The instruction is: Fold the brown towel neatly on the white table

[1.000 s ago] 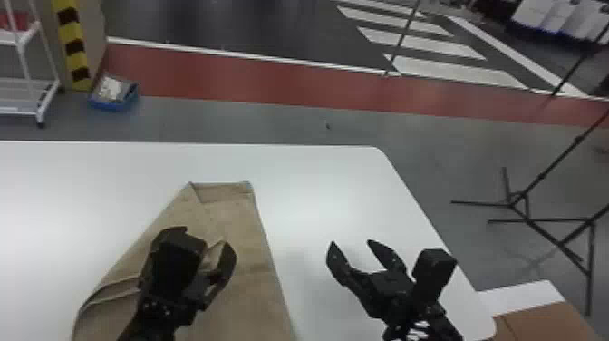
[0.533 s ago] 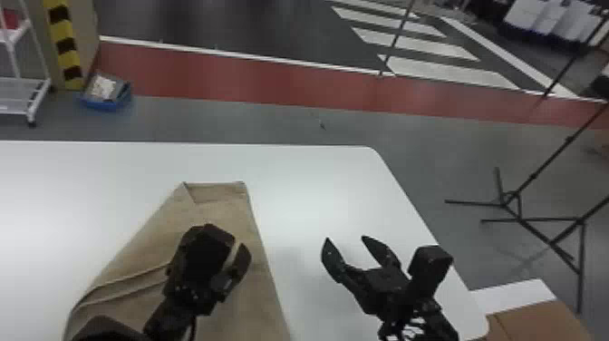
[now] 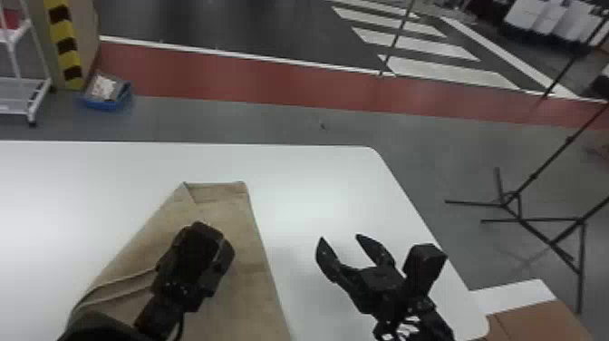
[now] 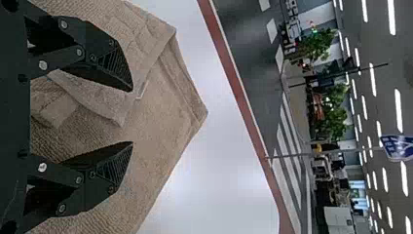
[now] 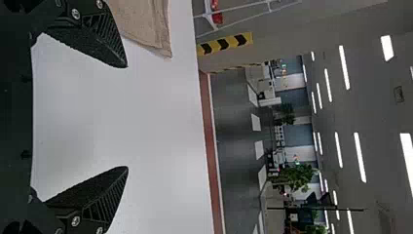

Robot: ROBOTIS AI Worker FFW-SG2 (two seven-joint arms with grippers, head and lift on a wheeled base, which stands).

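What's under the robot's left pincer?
Under the left pincer is the brown towel, with folded layers showing between the open fingers. I can't see the bit the pincer covers, or the white table beneath the towel.

left pincer (image 3: 195, 267) | turned | shifted rightward above brown towel (image 3: 247, 290) since earliest view

Logged grey floor (image 3: 272, 120), red band (image 3: 226, 75) and white crossing stripes (image 3: 414, 44). Noted blue bin (image 3: 106, 105) beside yellow-black striping (image 3: 65, 34), lit ceiling strips (image 4: 399, 109) and, farther off, probably trees (image 4: 319, 44).
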